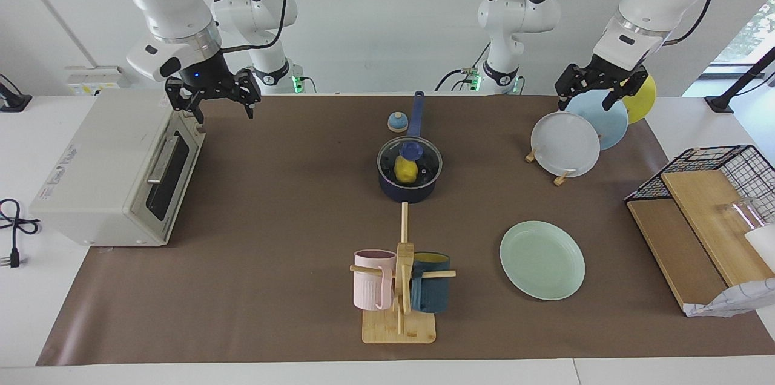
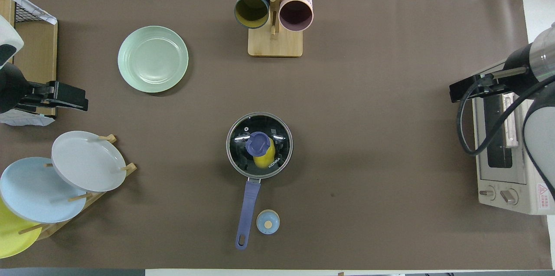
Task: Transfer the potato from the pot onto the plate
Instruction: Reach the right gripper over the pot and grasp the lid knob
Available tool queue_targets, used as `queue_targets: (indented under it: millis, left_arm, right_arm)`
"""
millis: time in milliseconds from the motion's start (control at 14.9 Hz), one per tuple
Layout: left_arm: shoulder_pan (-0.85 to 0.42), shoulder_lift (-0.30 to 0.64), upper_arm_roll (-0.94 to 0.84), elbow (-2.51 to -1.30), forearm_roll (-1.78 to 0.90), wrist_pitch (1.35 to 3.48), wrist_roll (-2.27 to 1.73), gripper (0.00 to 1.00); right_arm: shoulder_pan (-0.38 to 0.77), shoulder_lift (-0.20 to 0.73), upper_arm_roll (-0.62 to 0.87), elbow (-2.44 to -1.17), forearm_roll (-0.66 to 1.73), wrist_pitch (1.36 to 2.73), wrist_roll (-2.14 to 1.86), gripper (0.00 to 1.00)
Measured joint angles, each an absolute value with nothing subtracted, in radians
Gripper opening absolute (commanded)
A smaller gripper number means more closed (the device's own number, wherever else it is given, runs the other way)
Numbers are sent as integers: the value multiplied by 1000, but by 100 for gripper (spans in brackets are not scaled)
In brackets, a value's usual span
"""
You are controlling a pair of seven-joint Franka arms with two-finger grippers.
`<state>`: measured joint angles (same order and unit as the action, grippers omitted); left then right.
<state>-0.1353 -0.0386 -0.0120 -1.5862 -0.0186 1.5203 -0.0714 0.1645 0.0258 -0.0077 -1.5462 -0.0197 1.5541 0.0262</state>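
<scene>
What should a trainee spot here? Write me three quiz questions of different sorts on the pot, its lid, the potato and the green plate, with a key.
1. Which stands nearer to the robots: the pot or the mint-green plate?
2. True or false: the glass lid is off the pot.
3. The potato lies: A in the pot; B on the mint-green plate; C on the table beside the pot.
Key: 1 the pot; 2 false, the lid sits on the pot; 3 A.
</scene>
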Motion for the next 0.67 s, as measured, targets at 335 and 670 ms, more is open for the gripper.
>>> queue_targets:
  millis: [335,670]
  left_arm:
    - [-135,-39,-12,-1586,-19,1520,-71,100]
    - [-135,-39,-12,-1586,-19,1520,-71,100]
  right_arm:
    - [276,96,-5,-1472,-19,1540,178,100]
    - [431,226,8,-1348,-19,1545,419,100]
